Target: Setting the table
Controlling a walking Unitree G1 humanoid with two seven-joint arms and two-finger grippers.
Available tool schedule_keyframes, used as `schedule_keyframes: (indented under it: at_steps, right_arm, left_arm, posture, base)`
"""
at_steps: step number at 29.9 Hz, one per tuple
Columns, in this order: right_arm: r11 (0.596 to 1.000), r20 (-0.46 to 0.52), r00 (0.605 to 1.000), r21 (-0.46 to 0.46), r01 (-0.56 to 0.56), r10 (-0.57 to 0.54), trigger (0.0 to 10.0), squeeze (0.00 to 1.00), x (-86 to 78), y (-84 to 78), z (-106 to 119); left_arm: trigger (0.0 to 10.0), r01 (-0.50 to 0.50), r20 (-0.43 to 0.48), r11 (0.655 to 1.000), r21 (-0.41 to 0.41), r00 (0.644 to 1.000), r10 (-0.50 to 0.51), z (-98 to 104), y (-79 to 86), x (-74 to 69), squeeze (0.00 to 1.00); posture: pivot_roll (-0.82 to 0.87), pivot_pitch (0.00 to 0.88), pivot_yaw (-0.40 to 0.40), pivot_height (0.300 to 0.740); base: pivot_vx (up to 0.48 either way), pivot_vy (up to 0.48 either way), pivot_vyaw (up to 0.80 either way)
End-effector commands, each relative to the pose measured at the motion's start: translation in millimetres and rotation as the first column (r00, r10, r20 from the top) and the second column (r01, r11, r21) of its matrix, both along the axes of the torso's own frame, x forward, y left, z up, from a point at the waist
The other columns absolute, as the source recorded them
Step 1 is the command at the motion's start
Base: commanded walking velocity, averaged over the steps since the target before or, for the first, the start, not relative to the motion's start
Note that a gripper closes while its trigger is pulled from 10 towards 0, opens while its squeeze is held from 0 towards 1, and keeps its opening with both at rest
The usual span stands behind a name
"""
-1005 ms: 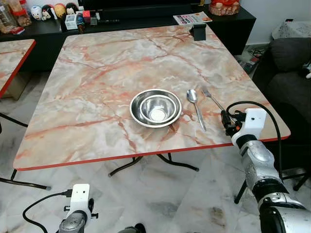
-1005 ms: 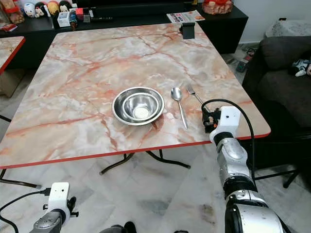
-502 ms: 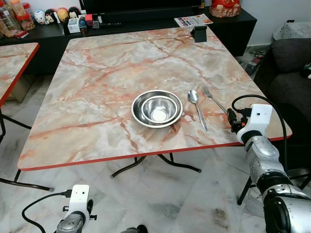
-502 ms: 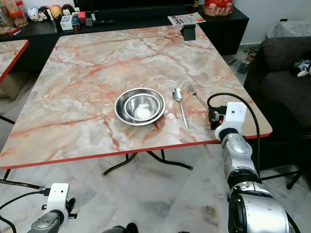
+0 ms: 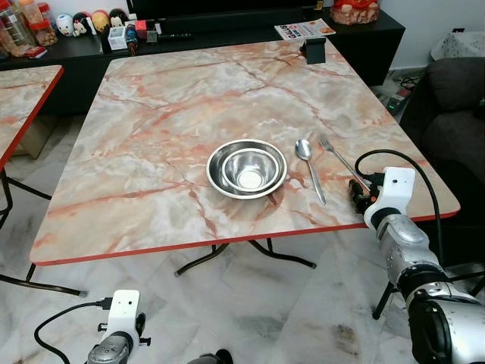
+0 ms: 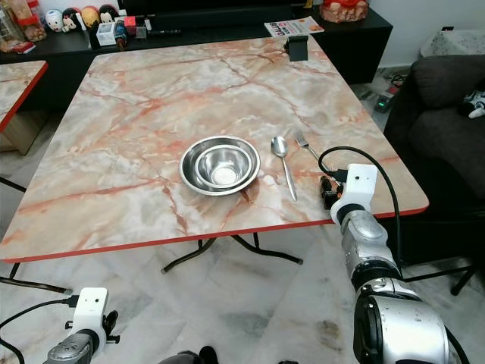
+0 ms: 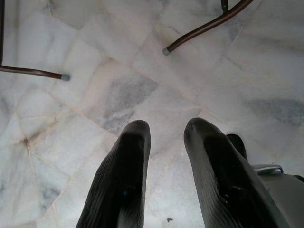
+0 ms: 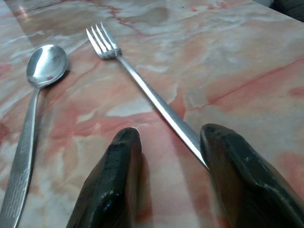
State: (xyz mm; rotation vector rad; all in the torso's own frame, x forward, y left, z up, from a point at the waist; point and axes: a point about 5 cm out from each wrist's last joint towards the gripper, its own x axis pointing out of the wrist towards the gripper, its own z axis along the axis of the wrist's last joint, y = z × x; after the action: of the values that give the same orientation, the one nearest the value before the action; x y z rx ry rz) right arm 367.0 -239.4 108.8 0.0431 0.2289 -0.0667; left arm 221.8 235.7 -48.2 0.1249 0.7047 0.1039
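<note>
Two black fingers of the right gripper are spreading around the fork handle on the table. Beside it, a spoon is lying by the bowl.

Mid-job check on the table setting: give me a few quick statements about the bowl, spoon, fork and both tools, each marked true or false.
1. The spoon lies between the bowl and the fork. True.
2. The right tool is shut tight on the spoon. False: its fingers are apart, at the handle end of the fork.
3. The bowl holds food. False: it is bare steel inside.
4. The left tool hangs low over the floor, fingers apart, holding nothing. True.
5. The fork's tines point toward the robot. False: they point away, and the handle end is nearest the right tool.
</note>
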Motion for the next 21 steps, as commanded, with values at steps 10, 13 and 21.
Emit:
schedule_keyframes:
  at_steps: [10,13,21]
  right_arm:
    - [0.999,-0.032,0.999,0.029,-0.018,0.019,10.0,0.0,1.1,10.6,-5]
    - [0.998,-0.02,0.999,0.03,-0.047,0.048,10.0,0.0,3.3,17.0,-3]
    - [0.99,0.033,0.99,0.042,-0.138,0.136,10.0,0.0,10.1,39.8,5]
  left_arm:
    - [10.0,-0.02,-0.038,1.0,-0.001,0.999,0.02,-5,5.9,-8.9,0.0]
    - [10.0,-0.021,-0.034,1.0,-0.003,0.999,0.021,-4,4.5,-6.8,0.0]
    - [10.0,-0.031,-0.019,0.999,-0.011,0.999,0.031,-1,1.1,-1.0,0.0]
  posture:
    - [0.09,0.166,0.077,0.74]
    - [0.08,0.162,0.071,0.74]
    - [0.07,0.145,0.055,0.74]
  base:
    - [0.0,0.0,0.0]
    - [0.0,0.0,0.0]
    - [0.0,0.0,0.0]
